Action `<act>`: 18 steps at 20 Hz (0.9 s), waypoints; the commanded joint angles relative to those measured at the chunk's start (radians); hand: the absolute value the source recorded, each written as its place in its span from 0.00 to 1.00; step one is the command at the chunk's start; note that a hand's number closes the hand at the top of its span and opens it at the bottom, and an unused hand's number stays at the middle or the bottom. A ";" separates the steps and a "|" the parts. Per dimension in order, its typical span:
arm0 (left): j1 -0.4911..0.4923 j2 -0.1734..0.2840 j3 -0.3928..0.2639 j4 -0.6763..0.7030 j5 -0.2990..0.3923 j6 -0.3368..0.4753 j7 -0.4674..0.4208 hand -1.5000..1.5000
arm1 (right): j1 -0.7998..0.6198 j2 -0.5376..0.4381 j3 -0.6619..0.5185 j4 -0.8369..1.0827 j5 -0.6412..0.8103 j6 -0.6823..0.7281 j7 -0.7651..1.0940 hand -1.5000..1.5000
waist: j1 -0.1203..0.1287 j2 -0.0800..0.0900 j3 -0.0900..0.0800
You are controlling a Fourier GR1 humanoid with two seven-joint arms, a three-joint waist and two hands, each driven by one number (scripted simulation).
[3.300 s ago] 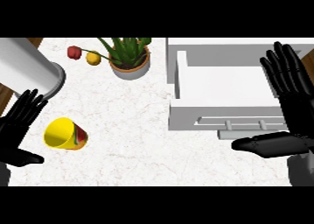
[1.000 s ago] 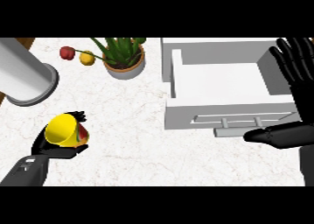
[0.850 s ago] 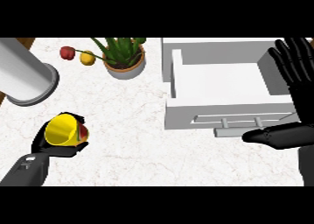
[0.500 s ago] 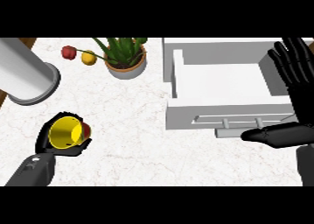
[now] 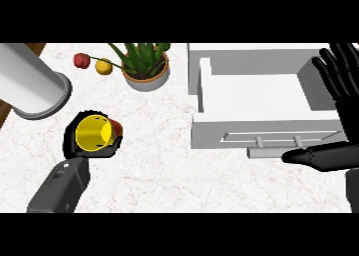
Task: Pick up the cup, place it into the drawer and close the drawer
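A yellow cup (image 5: 93, 132) with a red patch on its side is held above the marble counter at the left, its mouth turned toward me. My left hand (image 5: 90, 152) is curled round it from below and behind, the forearm coming up from the lower left. The white drawer (image 5: 260, 96) stands open at the right, its inside bare. My right hand (image 5: 344, 85) stays open at the right edge, fingers up, over the drawer's right side, with the thumb near the drawer front.
A big grey cylinder (image 5: 23, 82) stands at the far left. A potted green plant (image 5: 145, 67) sits at the back, with a red (image 5: 81, 60) and a yellow (image 5: 103, 66) small fruit beside it. The drawer front carries a bar handle (image 5: 274, 141).
My left hand closed round the cup and lifted it off the counter. The right hand has barely moved.
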 commanded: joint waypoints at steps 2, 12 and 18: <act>-0.104 -0.071 -0.053 -0.088 -0.014 -0.007 0.020 1.00 | 0.014 0.011 0.001 0.048 0.037 -0.008 -0.052 0.00 | 0.017 -0.006 0.003; -0.247 -0.152 -0.200 -0.389 0.021 0.064 0.385 1.00 | -0.021 -0.022 -0.031 0.030 0.018 -0.009 0.012 0.00 | 0.027 -0.015 0.003; -0.361 -0.153 -0.290 -0.507 0.051 0.218 0.593 1.00 | 0.007 0.000 -0.028 0.032 0.021 -0.014 -0.022 0.00 | 0.018 -0.013 0.004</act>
